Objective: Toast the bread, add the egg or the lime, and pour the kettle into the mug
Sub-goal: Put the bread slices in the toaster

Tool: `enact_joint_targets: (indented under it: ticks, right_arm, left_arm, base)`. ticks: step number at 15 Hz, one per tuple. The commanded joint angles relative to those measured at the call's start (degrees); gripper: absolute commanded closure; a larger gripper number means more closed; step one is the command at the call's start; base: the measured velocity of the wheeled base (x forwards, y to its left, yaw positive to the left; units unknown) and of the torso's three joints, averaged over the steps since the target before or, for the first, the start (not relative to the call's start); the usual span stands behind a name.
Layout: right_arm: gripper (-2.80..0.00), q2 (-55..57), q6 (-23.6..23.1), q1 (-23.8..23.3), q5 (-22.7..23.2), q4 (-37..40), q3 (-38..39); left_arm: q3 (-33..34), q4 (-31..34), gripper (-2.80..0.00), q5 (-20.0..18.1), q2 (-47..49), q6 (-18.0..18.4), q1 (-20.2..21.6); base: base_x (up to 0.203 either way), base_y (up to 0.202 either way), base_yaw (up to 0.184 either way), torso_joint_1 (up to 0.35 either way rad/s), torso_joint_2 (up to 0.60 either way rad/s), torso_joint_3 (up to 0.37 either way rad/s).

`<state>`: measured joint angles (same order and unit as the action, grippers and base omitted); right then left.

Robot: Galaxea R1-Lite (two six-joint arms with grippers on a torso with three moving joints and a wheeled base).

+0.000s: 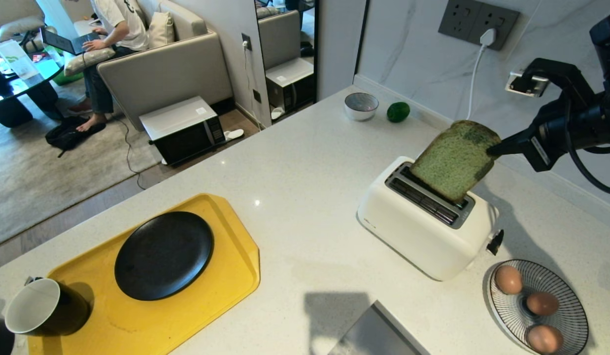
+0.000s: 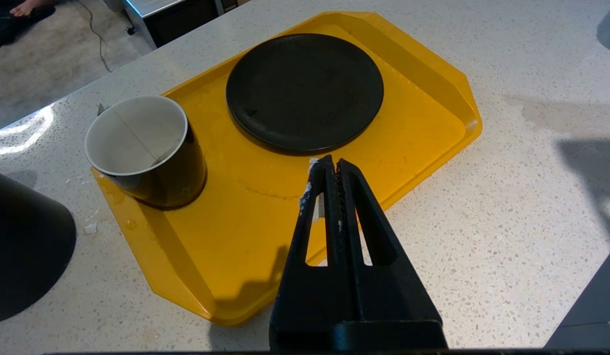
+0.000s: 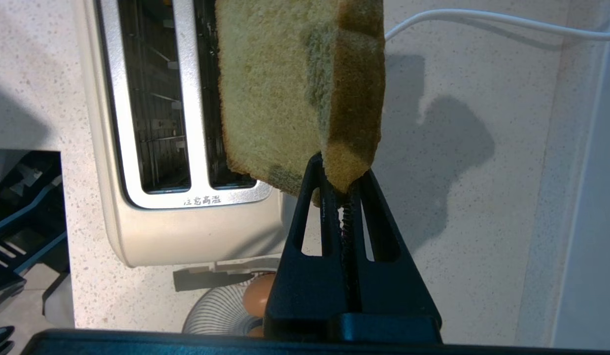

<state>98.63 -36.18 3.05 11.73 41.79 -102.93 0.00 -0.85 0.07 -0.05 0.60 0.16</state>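
One corner pinch only: right gripper (image 1: 493,149) clamped on bread (image 1: 455,160) edge above toaster (image 1: 428,219); slice may tear, slip or snag the slot. Left gripper (image 2: 329,170) closed, empty, over tray (image 2: 433,84).

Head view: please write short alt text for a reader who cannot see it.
The right gripper holds a green bread slice tilted over a white toaster on a pale counter. At the left, a yellow tray carries a black plate and a mug; three eggs lie at the right.
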Motion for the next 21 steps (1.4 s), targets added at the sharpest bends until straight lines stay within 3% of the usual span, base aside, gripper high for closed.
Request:
enact_joint_targets:
  ticks: [1,9,21]
  right_arm:
    - [0.00,-2.22,-0.45,0.03,0.46,0.31,2.14]
    - [0.00,-7.08,-2.50,1.14,1.02,0.40,11.23]
    - [0.00,-2.50,-0.39,3.63,-3.11,0.30,10.03]
  left_arm:
    - [0.00,-0.03,0.00,0.01,0.05,0.01,0.02]
    - [0.00,-0.03,0.00,0.01,0.05,0.01,0.02]
    - [0.00,-0.03,0.00,0.01,0.05,0.01,0.02]
  base:
    - [0.000,0.000,0.000,0.000,0.00,0.000]
    - [0.000,0.000,0.000,0.000,0.00,0.000]
    - [0.000,0.000,0.000,0.000,0.00,0.000]
